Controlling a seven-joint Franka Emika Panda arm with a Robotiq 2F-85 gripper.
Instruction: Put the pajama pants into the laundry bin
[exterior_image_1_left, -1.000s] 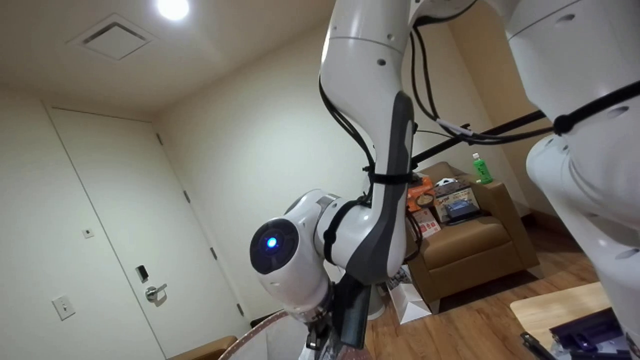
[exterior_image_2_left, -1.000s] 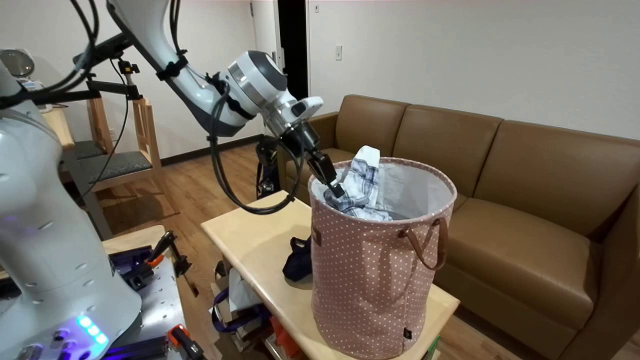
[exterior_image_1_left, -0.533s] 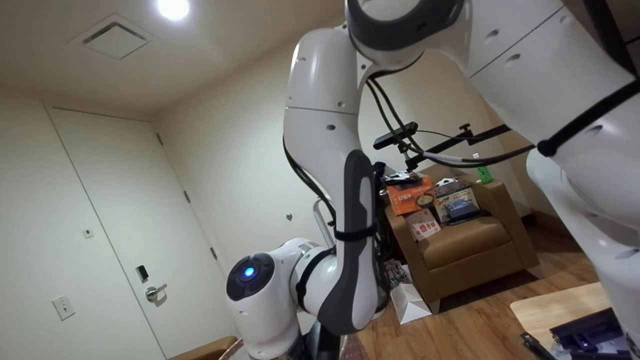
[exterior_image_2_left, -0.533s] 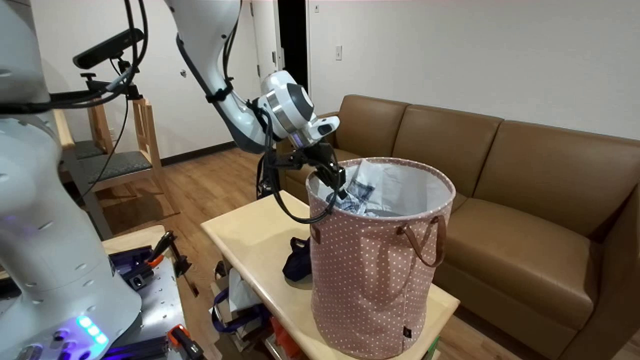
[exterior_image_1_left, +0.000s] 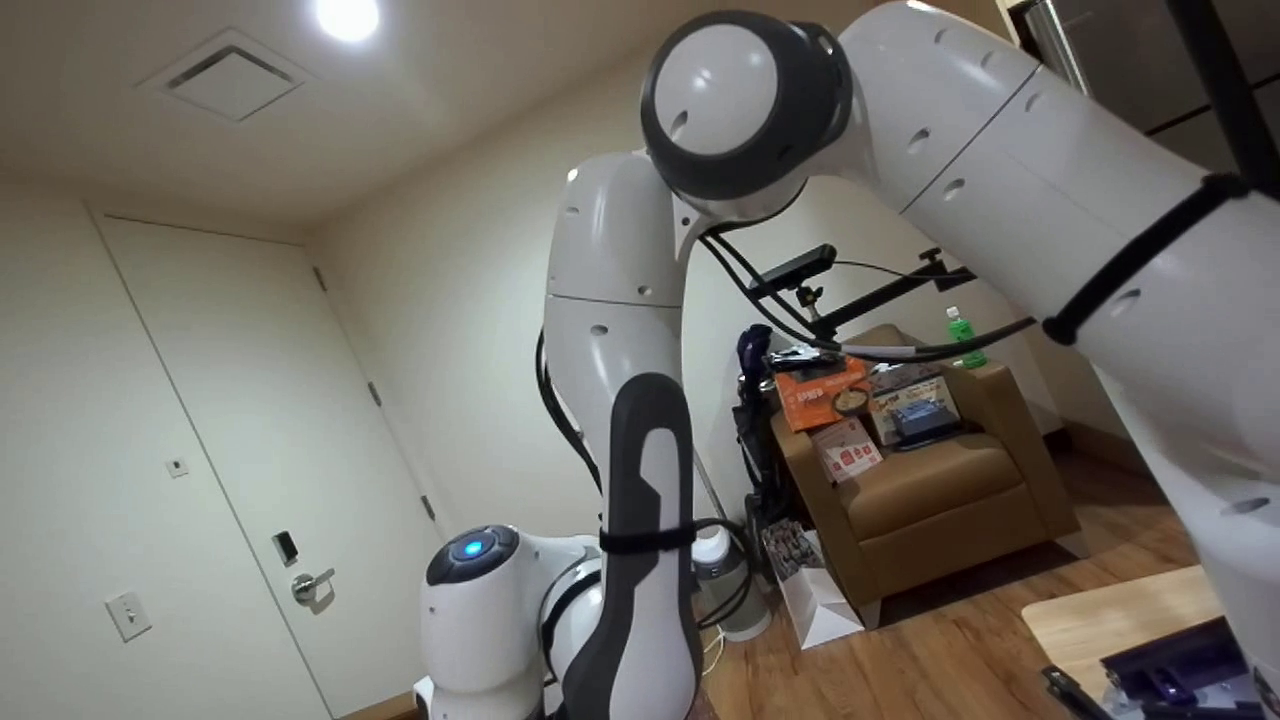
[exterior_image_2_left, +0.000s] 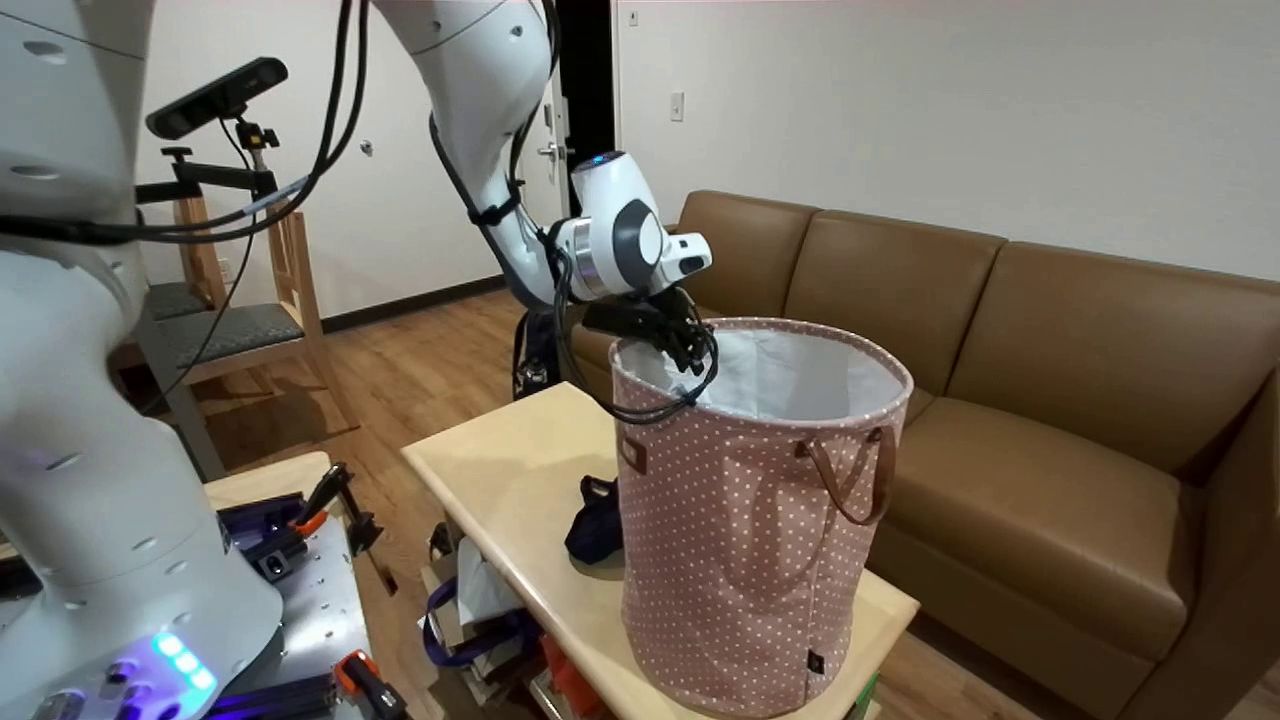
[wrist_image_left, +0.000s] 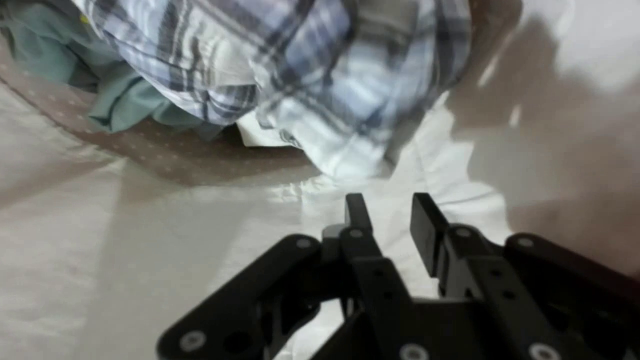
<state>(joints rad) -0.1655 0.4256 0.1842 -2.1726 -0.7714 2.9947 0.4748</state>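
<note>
The pajama pants (wrist_image_left: 300, 75) are white and blue plaid. In the wrist view they lie crumpled low in the laundry bin, beyond my fingertips and apart from them. The laundry bin (exterior_image_2_left: 740, 550) is pink with white dots, a white lining (wrist_image_left: 165, 250) and brown handles. It stands upright on a wooden table. My gripper (wrist_image_left: 388, 200) is open with nothing between its fingers. In an exterior view the gripper (exterior_image_2_left: 692, 360) points down just inside the bin's near-left rim. The pants are hidden by the bin wall in that view.
A grey-green cloth (wrist_image_left: 55, 55) lies in the bin beside the pants. A dark navy item (exterior_image_2_left: 597, 520) sits on the wooden table (exterior_image_2_left: 510, 450) left of the bin. A brown sofa (exterior_image_2_left: 1040, 450) stands behind. A black camera on a stand (exterior_image_2_left: 215, 98) is near the arm.
The pants were at the gripper's tips inside the rim and have dropped into the bin, out of sight in the exterior view. The arm has moved farther over the bin, its gripper tilting more downward.
</note>
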